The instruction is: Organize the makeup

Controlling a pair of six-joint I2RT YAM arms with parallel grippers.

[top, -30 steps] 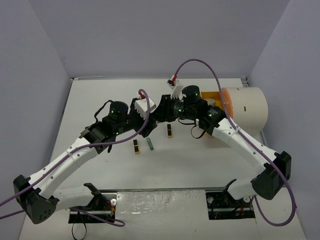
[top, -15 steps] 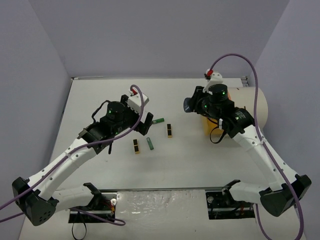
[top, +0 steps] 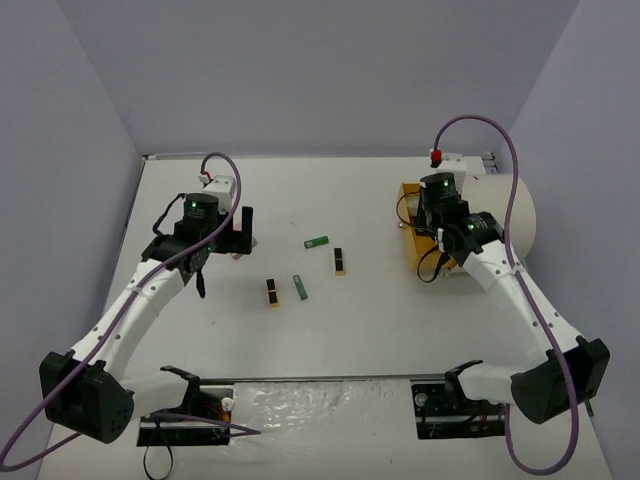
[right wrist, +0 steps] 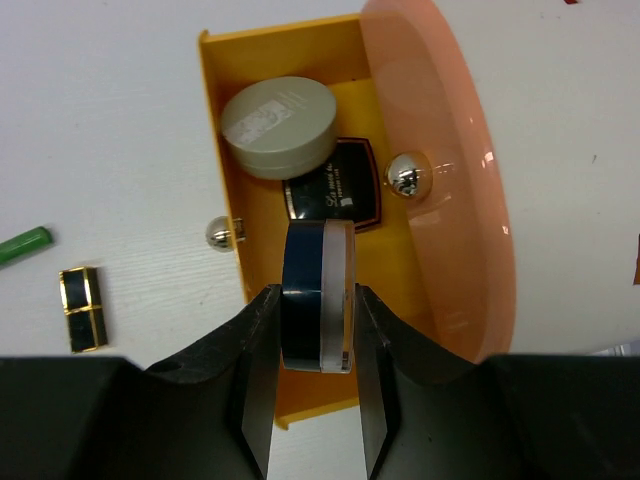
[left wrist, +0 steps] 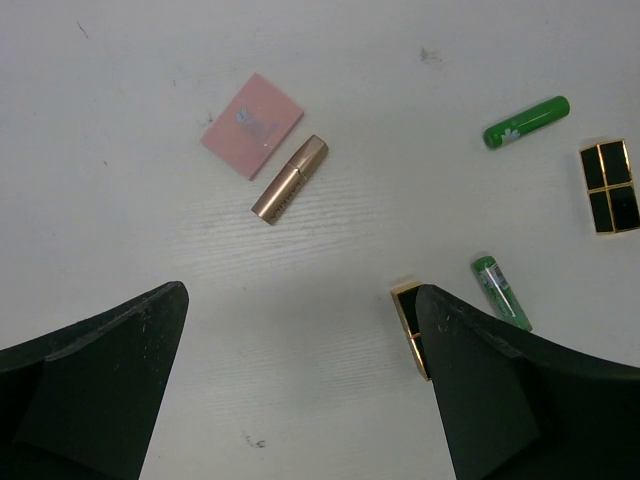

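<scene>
1. Nearest the robot, four pieces are lying loose on the table [top: 400,320]: a lipstick [top: 272,292], a green tube [top: 299,287], a second lipstick [top: 340,261] and a second green tube [top: 317,241]. They are lying apart from one another, and nothing is touching them.
2. Further left, the left gripper [left wrist: 300,290] is hanging above the table with its fingers spread as wide as they go and nothing between them. A second ago it was crowding the right one mid-table and was only partly open, so it seems to have let go and pulled away.
3. Its wrist view is showing what the arm is hiding from the top view: a pink palette [left wrist: 253,125] with a rose tube [left wrist: 289,179] just beside it (likely the next pick).
4. The right gripper [right wrist: 315,300] is pinching a blue compact [right wrist: 303,300] on edge between narrowly parted fingers. Over the last second it has been swinging from mid-table to above the open drawer [right wrist: 222,180], so one more piece is about to be stowed.
5. Only the right wrist view is showing the drawer's contents: a green compact [right wrist: 278,127] and a black compact [right wrist: 335,195] are already lying inside, below the held one.
6. Farthest back, the drum [top: 505,215] is standing to the right of that drawer.
</scene>
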